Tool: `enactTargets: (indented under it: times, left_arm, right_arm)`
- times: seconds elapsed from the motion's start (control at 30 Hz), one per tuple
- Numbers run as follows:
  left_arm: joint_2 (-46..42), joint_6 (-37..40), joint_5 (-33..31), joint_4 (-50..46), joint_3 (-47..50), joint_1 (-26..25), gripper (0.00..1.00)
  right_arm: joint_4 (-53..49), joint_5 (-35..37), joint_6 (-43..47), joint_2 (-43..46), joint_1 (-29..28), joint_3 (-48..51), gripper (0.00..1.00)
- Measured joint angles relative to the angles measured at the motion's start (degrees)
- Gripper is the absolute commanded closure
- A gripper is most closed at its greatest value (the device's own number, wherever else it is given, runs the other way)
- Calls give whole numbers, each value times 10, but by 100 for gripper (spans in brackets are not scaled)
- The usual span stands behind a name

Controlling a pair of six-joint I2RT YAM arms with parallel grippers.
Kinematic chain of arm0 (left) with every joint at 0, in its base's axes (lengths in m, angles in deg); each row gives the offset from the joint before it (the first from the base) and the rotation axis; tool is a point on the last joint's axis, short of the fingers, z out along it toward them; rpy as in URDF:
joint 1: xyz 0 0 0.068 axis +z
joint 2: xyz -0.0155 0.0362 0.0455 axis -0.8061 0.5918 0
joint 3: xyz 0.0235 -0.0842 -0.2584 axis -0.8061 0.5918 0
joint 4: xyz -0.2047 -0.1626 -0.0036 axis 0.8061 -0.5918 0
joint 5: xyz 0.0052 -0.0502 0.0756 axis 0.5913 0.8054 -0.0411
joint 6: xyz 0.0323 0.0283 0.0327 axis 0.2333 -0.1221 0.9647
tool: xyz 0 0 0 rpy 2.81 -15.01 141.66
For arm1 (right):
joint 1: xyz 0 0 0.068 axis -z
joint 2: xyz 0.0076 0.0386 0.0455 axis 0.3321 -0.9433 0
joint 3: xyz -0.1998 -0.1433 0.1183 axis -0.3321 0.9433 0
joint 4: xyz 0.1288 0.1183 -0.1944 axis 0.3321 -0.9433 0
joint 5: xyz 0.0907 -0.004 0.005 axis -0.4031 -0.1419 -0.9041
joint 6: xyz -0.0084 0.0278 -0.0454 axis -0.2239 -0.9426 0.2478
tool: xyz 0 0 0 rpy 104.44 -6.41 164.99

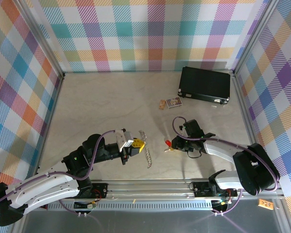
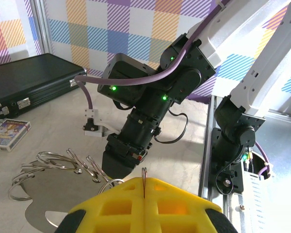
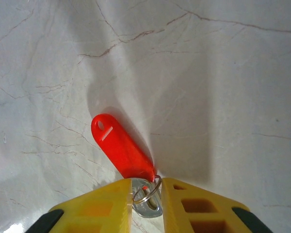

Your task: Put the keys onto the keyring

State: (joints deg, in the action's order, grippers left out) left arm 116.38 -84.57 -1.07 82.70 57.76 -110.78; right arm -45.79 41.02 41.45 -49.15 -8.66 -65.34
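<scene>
The key lies on the table, its red plastic head (image 3: 121, 145) pointing away and its silver metal end (image 3: 149, 208) with a small split ring between my yellow fingers. My right gripper (image 3: 146, 194) is part open around that ring and metal end. From above, the key (image 1: 168, 142) lies just left of the right gripper (image 1: 176, 145). The keyring (image 1: 146, 151), a silver loop with a jagged edge, hangs from my left gripper (image 1: 137, 144). In the left wrist view the left gripper (image 2: 144, 188) is shut on a thin wire of the keyring (image 2: 53, 164), whose loops trail to the left.
A black case (image 1: 205, 83) lies at the back right, with a small printed card (image 1: 173, 102) and a tan bit (image 1: 162, 104) in front of it. The right arm (image 2: 145, 111) stands close ahead of the left gripper. The metal rail (image 1: 184, 187) runs along the near edge.
</scene>
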Motion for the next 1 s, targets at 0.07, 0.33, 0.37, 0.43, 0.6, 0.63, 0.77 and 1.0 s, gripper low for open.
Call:
enactTargets:
  times: [0.07,0.33,0.37,0.43,0.6,0.63,0.77,1.0]
  left_arm:
    - [0,0,0,1,3,0,100]
    - [0,-1,0,1,11,0,100]
    - [0,-1,0,1,11,0,100]
    - [0,-1,0,1,11,0,100]
    - [0,-2,0,1,11,0,100]
    - [0,-2,0,1,11,0,100]
    - [0,-2,0,2,12,0,100]
    - [0,-2,0,2,17,0,100]
  right_arm:
    - [1,0,0,0,0,0,78]
    - [8,-3,0,-5,0,1,65]
    - [9,-4,0,-5,0,1,66]
    - [9,-5,0,-6,1,1,68]
    - [9,-5,0,-11,3,1,75]
    - [9,-5,0,-11,3,1,76]
    - [8,-4,2,-13,3,1,82]
    - [9,-4,5,-14,3,1,91]
